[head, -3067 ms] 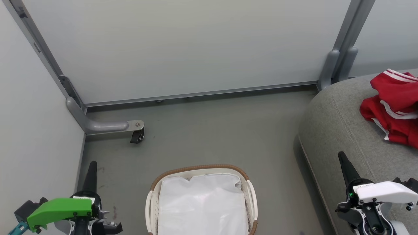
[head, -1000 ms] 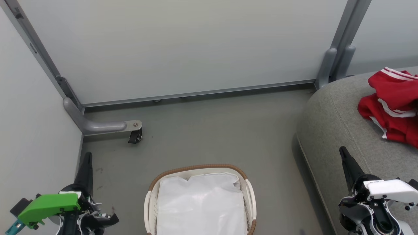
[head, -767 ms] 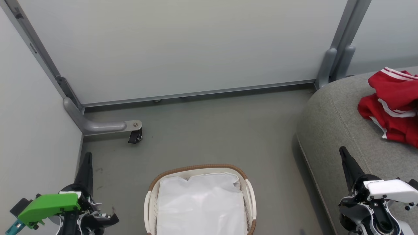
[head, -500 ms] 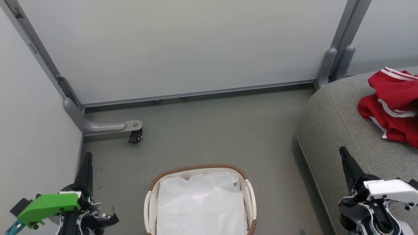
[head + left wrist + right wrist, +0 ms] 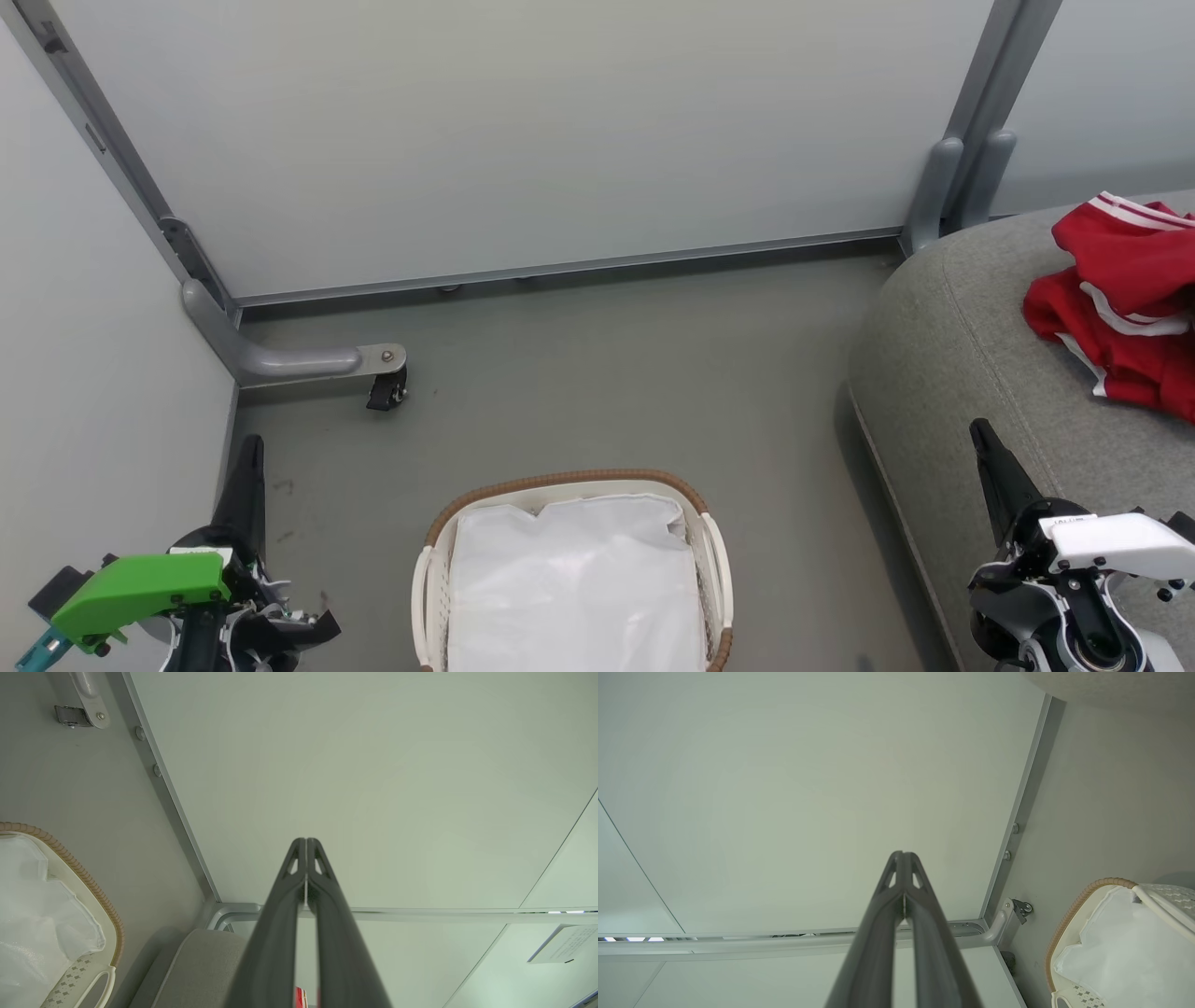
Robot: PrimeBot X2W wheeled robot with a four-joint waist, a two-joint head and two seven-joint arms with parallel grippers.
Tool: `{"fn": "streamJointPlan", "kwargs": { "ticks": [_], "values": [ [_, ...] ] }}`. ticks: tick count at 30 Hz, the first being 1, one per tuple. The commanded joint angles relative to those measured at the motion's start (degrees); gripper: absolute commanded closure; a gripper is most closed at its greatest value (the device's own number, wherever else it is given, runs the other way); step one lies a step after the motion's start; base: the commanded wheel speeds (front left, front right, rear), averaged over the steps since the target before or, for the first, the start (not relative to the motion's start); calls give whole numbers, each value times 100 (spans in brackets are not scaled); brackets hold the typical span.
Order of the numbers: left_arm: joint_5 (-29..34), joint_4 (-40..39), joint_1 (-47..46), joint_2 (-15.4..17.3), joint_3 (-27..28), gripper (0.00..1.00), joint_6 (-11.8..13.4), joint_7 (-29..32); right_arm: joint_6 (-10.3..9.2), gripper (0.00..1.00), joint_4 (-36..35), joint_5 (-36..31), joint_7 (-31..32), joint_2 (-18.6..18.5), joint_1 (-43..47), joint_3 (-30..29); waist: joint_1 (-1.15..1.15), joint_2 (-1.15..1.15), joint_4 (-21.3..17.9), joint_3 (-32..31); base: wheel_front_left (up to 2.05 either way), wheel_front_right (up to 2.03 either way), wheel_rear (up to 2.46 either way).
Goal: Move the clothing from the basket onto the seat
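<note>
Left gripper [image 5: 249,453] lower left, right gripper [image 5: 980,434] lower right: each has its fingers pressed together, holds nothing and points up-frame. Basket [image 5: 560,481] sits bottom centre between them, holding just the white liner [image 5: 574,588]. No red is visible in it, though its near end is cut off by the frame edge. Clothing [image 5: 1120,308] is heaped on the seat [image 5: 952,355] at the right edge, well apart from the basket. Transfer looks finished — the next move likely calls only for checking the basket's hidden end, then parking the arms.
</note>
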Motion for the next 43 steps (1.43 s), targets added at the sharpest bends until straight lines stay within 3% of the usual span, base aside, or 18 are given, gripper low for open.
{"fn": "streamJointPlan", "kwargs": {
  "ticks": [1, 43],
  "values": [
    [-25, -10, -55, 33, 11, 100, -21, 25, -4, 100, -20, 20, 17, -32, -49, -13, 0, 0, 0, 0, 0, 0, 0],
    [-26, -11, -54, 34, 10, 100, -22, 24, -4, 100, -20, 20, 17, -32, -49, -12, 0, 0, 0, 0, 0, 0, 0]
  ]
}}
